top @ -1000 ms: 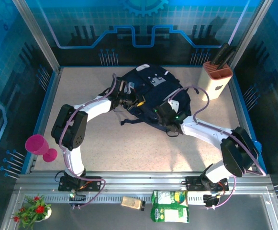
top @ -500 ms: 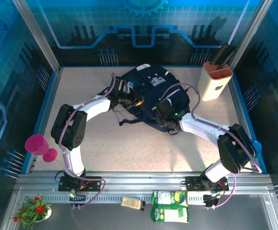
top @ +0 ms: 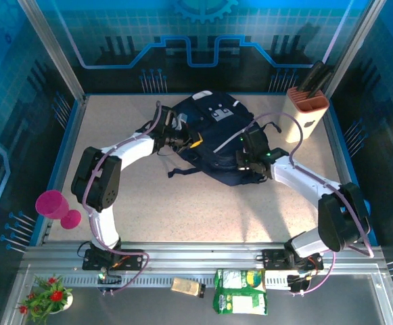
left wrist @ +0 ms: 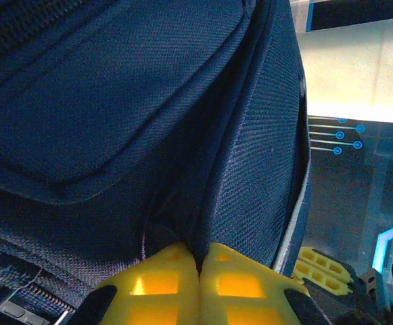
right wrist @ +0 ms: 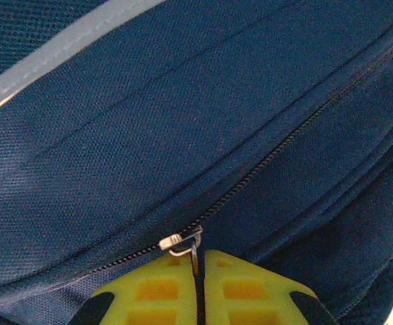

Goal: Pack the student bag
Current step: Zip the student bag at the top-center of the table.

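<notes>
The student bag (top: 213, 132), dark navy with a grey-white patch, lies at the back middle of the table. My left gripper (top: 185, 143) is at the bag's left side. In the left wrist view its yellow fingers (left wrist: 162, 284) are shut on a fold of the bag's navy fabric (left wrist: 210, 203). My right gripper (top: 246, 158) rests on the bag's right front. In the right wrist view it (right wrist: 197, 264) is shut on the metal zipper pull (right wrist: 194, 256), which hangs from the slider (right wrist: 172, 241) on a closed black zipper (right wrist: 277, 149).
A beige knife block (top: 306, 114) stands at the back right, close to the right arm's cable. The bag's black straps (top: 182, 170) trail onto the table in front. A pink cup (top: 53, 204) sits beyond the left edge. A green packet (top: 241, 291) lies on the near rail.
My right gripper has slid right across the front of the bag and closed on the zipper pull. The left gripper stays shut on the fabric.
</notes>
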### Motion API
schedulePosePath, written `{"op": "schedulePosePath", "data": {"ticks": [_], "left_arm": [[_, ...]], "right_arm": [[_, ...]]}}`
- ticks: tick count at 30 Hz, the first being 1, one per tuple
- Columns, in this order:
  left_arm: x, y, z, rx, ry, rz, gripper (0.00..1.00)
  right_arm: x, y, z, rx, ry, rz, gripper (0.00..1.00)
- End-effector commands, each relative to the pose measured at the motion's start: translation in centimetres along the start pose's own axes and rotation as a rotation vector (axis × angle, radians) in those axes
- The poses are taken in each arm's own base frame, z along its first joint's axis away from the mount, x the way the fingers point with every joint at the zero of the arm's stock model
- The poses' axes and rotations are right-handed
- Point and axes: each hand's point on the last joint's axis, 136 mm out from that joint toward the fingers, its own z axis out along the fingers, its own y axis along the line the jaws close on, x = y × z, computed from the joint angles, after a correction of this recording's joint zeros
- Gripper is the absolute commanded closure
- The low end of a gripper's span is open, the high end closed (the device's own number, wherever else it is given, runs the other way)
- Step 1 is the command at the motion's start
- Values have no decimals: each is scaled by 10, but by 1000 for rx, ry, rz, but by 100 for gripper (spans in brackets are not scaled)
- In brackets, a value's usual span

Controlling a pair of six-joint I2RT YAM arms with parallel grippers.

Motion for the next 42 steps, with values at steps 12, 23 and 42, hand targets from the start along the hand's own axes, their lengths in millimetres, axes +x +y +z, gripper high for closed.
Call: {"op": "schedulePosePath", "data": {"ticks": [12, 23, 42], "left_arm": [[-42, 27, -79, -83, -231, -10, 61], [-6, 40, -110, -50, -288, -120, 44], [-6, 40, -87, 30, -251, -190, 69]], "right_arm": [[-35, 99, -16, -481, 119, 57, 100], [-47, 186, -21, -668, 173, 37, 100], [-39, 220, -17, -719, 233, 35, 100]]}}
